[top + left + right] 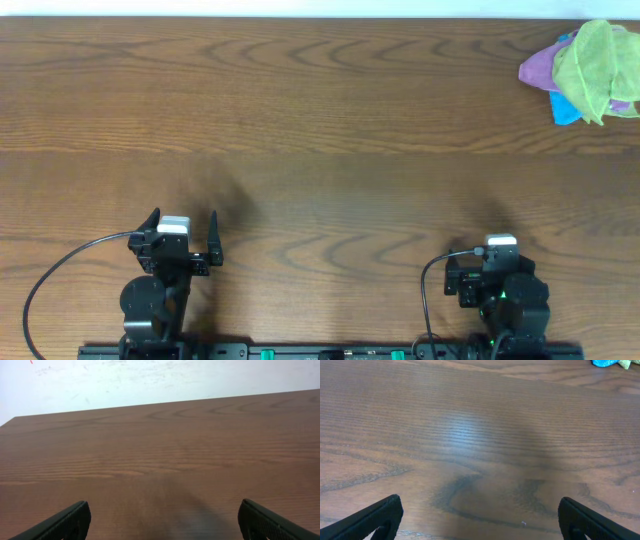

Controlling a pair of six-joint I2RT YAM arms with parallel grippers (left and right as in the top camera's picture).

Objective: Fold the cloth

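Cloth heap [585,65] lies bunched at the far right corner of the counter [300,120], well apart from both arms. From the right claw [480,505] it stands at about 1 o'clock. From the left claw [183,220] it is at about 2 o'clock and a good deal farther, so the right arm is nearer and, in my judgement, the one to reach first. The right wrist view agrees: a scrap of the heap shows at its upper right corner, while the left wrist view shows no cloth at all.

The heap is crumpled, so no clean long axis can be read. Its spread runs loosely from 9 to 3 o'clock, and the overhead frame's edge cuts its right side. Counted by colour there are three pieces: one green piece [592,55] on top, one purple piece [538,70] poking out at 9 o'clock, and one blue piece [565,110] at 6 o'clock under the green. Whether each is a separate cloth I cannot tell.

There are two arms and two claws. Both claws are spread wide with nothing between the fingers, sitting at the near edge at 7 and 5 o'clock on the counter. No fold is begun; the cloth likely needs drawing toward the middle and spreading flat first.
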